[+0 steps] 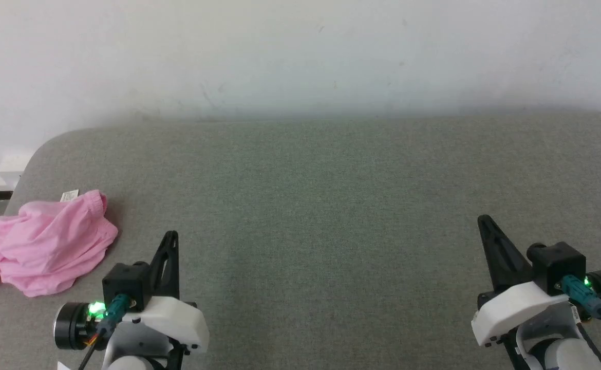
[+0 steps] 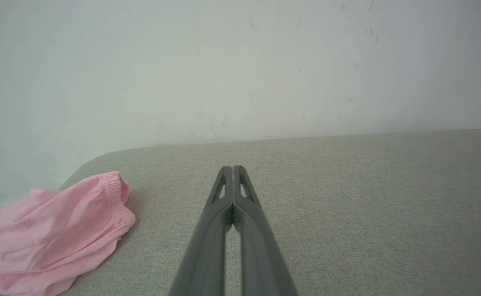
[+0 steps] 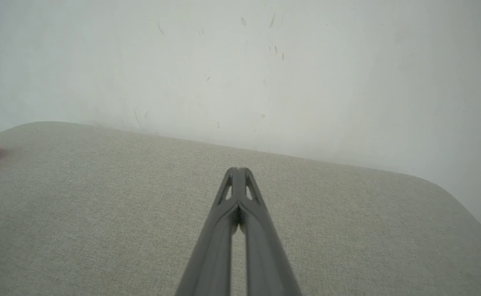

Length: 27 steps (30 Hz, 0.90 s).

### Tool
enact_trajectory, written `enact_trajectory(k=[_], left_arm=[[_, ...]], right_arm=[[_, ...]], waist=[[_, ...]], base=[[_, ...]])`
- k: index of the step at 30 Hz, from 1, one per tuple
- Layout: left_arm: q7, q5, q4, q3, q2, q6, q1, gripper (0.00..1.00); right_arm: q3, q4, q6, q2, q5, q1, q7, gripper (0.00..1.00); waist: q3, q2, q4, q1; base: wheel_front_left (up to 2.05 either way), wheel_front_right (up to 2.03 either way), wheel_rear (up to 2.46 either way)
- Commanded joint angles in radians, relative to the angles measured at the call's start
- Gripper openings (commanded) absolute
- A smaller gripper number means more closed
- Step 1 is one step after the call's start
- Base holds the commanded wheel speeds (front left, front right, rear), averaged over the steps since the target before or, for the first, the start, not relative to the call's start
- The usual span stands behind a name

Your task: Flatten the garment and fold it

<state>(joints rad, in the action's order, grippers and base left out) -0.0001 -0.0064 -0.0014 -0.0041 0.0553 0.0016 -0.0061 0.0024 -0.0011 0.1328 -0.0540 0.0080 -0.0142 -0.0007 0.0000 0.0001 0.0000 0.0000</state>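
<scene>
**Currently: crumpled pink garment at the left end of a grey padded surface, both claws closed**

A wide grey padded surface covered in woven fabric (image 1: 321, 205) with rounded corners stands against a plain white wall (image 1: 300, 51). At the left end of this surface lies the light pink, thin, wrinkly cloth garment (image 1: 43, 246), bunched in a loose heap. Its left part lies over the surface's left edge. The garment's gathered elastic hem (image 1: 97, 203) faces the far side of the surface, and a small white sewn-in label (image 1: 69, 195) sticks out beside it.

The left gripper (image 1: 172, 237), with two long dark fingers, hovers over the near left part of the surface, close to the garment but not touching it. Its fingers are pressed together tip to tip. The right gripper (image 1: 484, 221) hovers over the near right part of the surface, well apart from the garment, and its dark fingers are likewise closed against each other. Both point toward the surface's far edge.
</scene>
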Motion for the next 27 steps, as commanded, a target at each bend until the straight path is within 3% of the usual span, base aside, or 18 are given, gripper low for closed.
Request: enact_trajectory(k=[1,27], left_arm=[[0.0,0.006,0.001,0.004,-0.005,-0.002,0.006,0.0],[0.0,0.006,0.001,0.004,-0.005,-0.002,0.006,0.0]], right_arm=[[-0.002,0.001,-0.002,0.004,-0.008,0.014,0.001,0.0],[-0.002,0.001,-0.002,0.004,-0.008,0.014,0.001,0.0]], waist=[[0.0,-0.0001,0.0,0.0],[0.0,-0.0001,0.0,0.0]], base=[[0.0,0.0,0.0],[0.0,0.0,0.0]])
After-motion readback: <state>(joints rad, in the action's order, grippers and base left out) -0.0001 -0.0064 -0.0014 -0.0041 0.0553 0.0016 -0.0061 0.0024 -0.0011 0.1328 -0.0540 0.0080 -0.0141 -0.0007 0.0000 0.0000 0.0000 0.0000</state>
